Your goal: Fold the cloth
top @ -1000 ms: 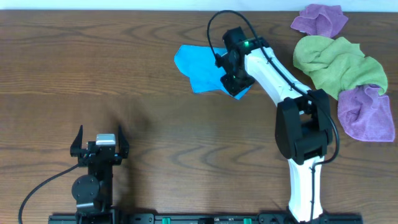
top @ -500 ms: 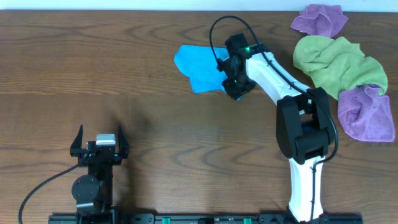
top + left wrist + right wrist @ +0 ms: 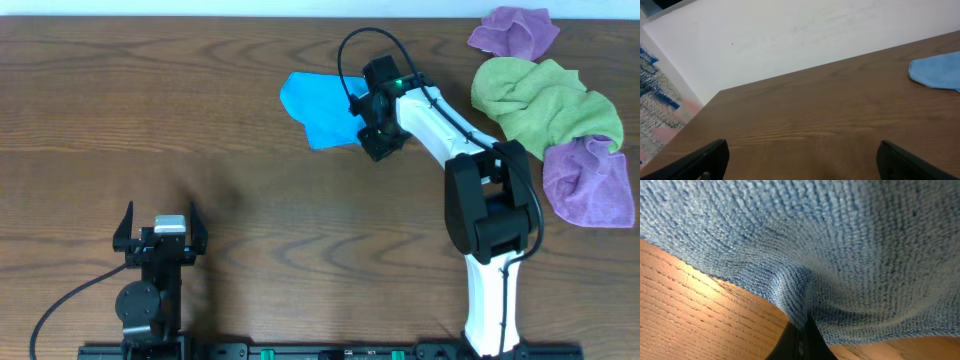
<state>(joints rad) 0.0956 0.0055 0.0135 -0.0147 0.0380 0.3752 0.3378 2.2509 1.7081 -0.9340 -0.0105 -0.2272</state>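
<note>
The blue cloth (image 3: pixel 318 110) lies mostly flat at the back middle of the wooden table. My right gripper (image 3: pixel 377 143) is at its right edge, shut on a pinched fold of the blue cloth (image 3: pixel 805 255), which fills the right wrist view, with the closed fingertips (image 3: pixel 801 339) at the bottom. My left gripper (image 3: pixel 160 232) rests near the front left, open and empty, its two fingertips (image 3: pixel 800 160) wide apart over bare wood. The blue cloth's far corner (image 3: pixel 937 72) shows at the right of the left wrist view.
A green cloth (image 3: pixel 540 100) and two purple cloths, one at the back (image 3: pixel 515 32) and one at the right edge (image 3: pixel 588 182), lie piled at the back right. A white wall (image 3: pixel 790 45) stands behind the table (image 3: pixel 200 150).
My right gripper has moved slightly down and shut on the cloth's right corner, so that corner is now tucked under the gripper. The left arm has not moved.
</note>
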